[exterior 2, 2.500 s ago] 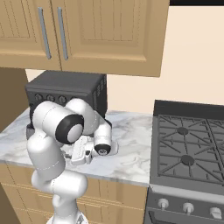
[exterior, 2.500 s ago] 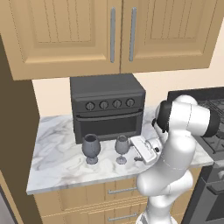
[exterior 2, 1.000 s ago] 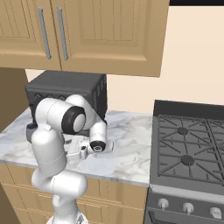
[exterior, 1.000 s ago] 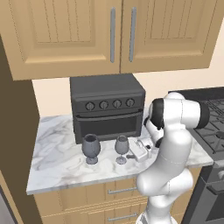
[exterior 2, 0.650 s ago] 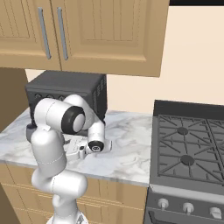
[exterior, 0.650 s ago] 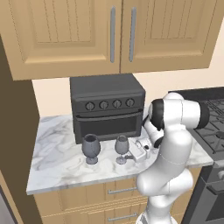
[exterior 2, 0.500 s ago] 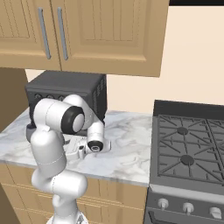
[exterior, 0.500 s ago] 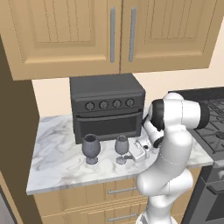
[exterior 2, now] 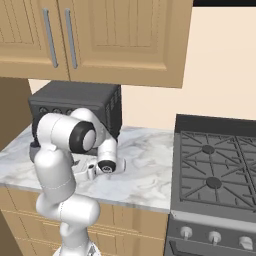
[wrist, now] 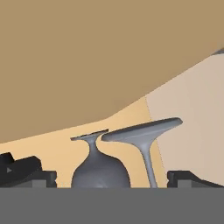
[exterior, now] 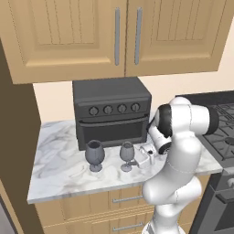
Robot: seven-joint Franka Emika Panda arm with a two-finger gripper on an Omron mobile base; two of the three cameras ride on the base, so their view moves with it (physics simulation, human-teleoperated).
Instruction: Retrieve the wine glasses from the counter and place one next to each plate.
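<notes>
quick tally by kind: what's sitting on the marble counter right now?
Wine glasses: 2, the wider-bowled glass and the slimmer glass
Toaster ovens: 1, the dark toaster oven at the back of the counter
Total: 3

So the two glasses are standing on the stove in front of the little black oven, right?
Not quite. The two glasses stand on the marble counter, not on the stove, which is off to the side. They are in front of the little black oven, as the left base view shows.
</notes>
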